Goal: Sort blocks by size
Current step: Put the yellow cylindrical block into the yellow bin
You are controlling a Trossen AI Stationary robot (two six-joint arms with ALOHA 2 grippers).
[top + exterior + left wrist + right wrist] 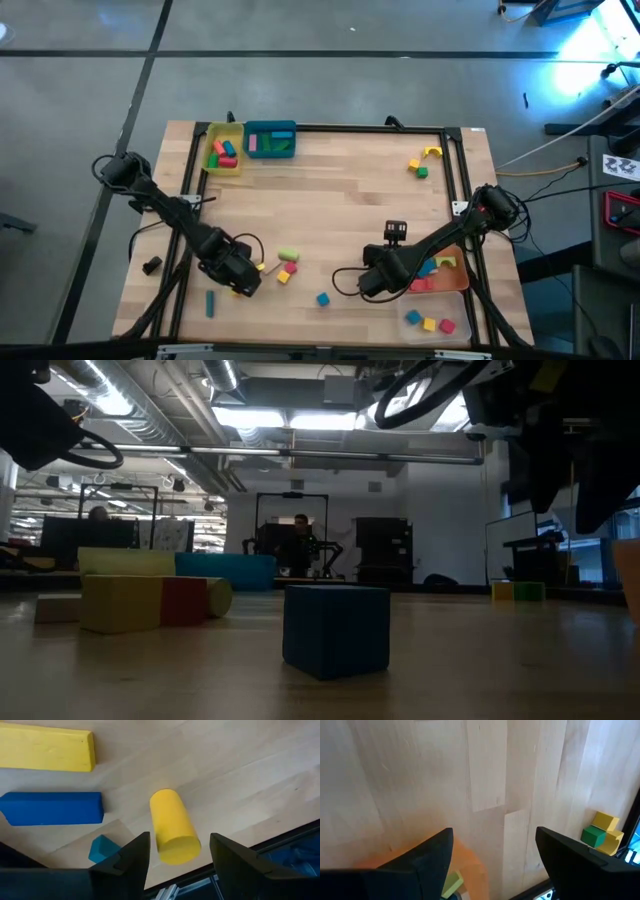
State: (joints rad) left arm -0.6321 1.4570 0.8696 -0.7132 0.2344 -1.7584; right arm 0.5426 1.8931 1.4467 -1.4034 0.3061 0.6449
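A yellow cylinder block (172,825) stands on its end on the table, between the open fingers of my left gripper (180,838), which points down at the near left (240,280). The fingers stand on either side of it without touching. Beside it lie a blue bar (50,808), a yellow bar (47,749) and a teal cube (102,849). My right gripper (494,834) hangs open over bare wood at the near right (375,281). More blocks lie loose: a blue cube (323,298), a teal bar (211,303), and a green-yellow cylinder (288,256).
A yellow tray (223,133) and a teal tray (270,127) with blocks stand at the far left. An orange tray (455,282) and a clear tray (412,330) with blocks sit near right. A yellow arch (432,152) and small cubes (419,169) lie far right.
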